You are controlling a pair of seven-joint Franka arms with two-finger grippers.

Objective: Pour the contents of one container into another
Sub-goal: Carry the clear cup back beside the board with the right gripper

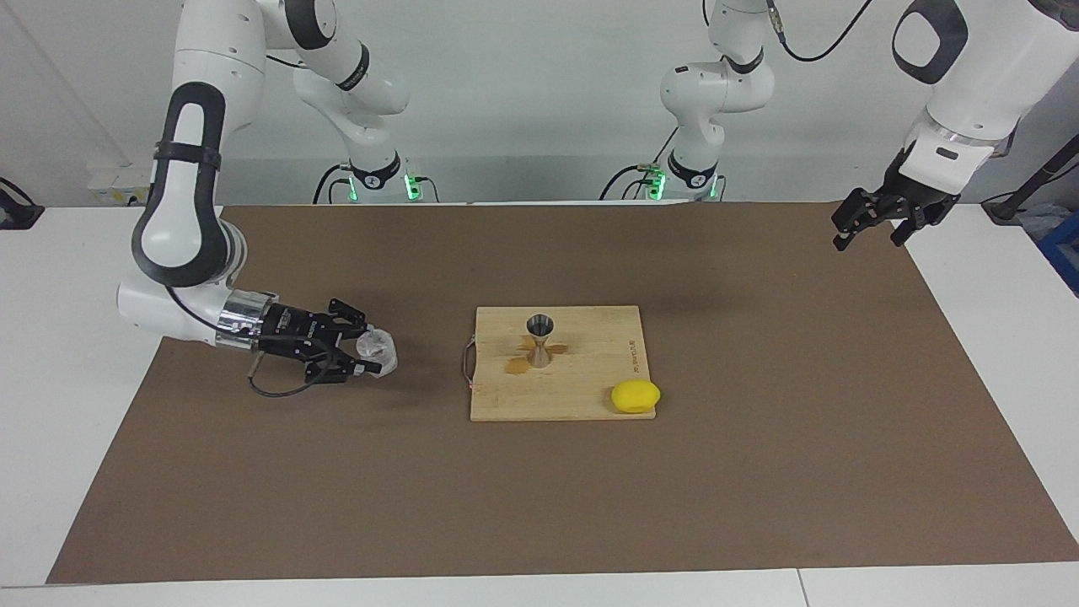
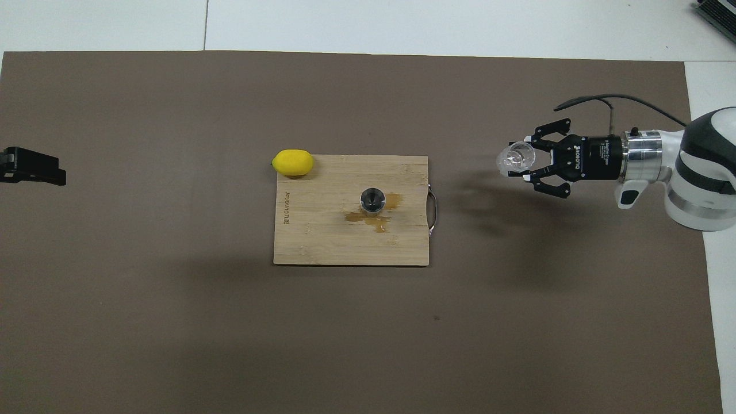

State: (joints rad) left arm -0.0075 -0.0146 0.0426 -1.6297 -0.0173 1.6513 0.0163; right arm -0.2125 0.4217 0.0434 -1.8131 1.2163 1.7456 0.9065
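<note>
A small clear glass cup (image 1: pixel 378 349) (image 2: pixel 517 157) is held sideways-on in my right gripper (image 1: pixel 369 354) (image 2: pixel 524 161), which is shut on it. The cup hangs low over the brown mat, between the board and the right arm's end of the table. The silver hourglass jigger (image 1: pixel 539 338) (image 2: pixel 372 199) stands upright on the wooden cutting board (image 1: pixel 590 396) (image 2: pixel 322 236), well apart from the cup. My left gripper (image 1: pixel 872 221) (image 2: pixel 31 172) waits open in the air over the mat's edge at the left arm's end, holding nothing.
Brown liquid (image 1: pixel 516 365) (image 2: pixel 368 217) is spilled on the board around the jigger's foot. A yellow lemon (image 1: pixel 636 396) (image 2: pixel 293 162) lies at the board's corner farthest from the robots, toward the left arm's end. The board's metal handle (image 1: pixel 466 362) faces the cup.
</note>
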